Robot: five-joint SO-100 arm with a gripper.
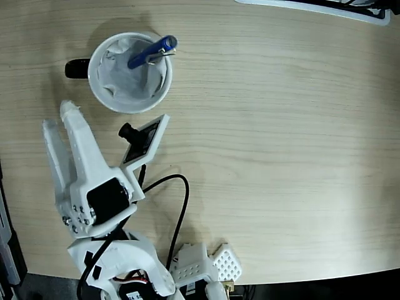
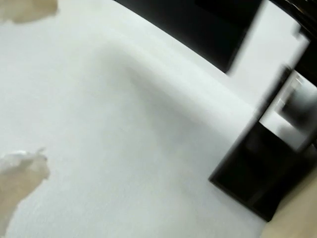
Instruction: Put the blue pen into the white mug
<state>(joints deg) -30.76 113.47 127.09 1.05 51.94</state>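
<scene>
- In the fixed view, the white mug point(image 1: 130, 72) is seen from above, standing upright on the wooden table point(image 1: 281, 156) near the upper left, with its black handle point(image 1: 77, 68) turned to the left.
- Crumpled white paper point(image 1: 122, 78) is seen lining the inside of the mug.
- The blue pen point(image 1: 152, 52) is found inside the mug — tilted, with its upper end leaning over the rim at the upper right and its silver clip point(image 1: 160, 57) visible beside the rim.
- The white gripper point(image 1: 61, 125) is placed below and to the left of the mug, apart from it; its two fingers point(image 1: 80, 134) are held narrowly apart, and nothing is gripped between them.
- A small camera module point(image 1: 142, 139) is mounted on the right side of the arm, and a black cable point(image 1: 181, 215) is looped beside the base.
- In the wrist view, only a blurred pale surface point(image 2: 124, 139) and dark angular shapes point(image 2: 257, 173) at the right are shown — the pen and the mug are not seen there, and the state of the fingers cannot be told from this view.
</scene>
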